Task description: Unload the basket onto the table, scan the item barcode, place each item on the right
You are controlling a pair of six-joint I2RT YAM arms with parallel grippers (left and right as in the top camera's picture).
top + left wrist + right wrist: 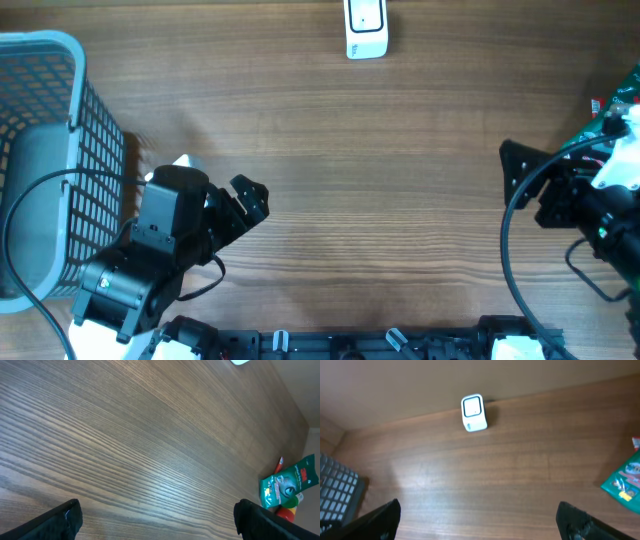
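Green packet (624, 481) is seen just right of the right jaws; both pairs of jaws are spread wide and empty. It should be gripped by an edge, so the barcode is left uncovered for the white scanner (474, 412) well ahead. A grey basket (100, 160) is set beside the left jaws on the wood-grain surface (400, 200).
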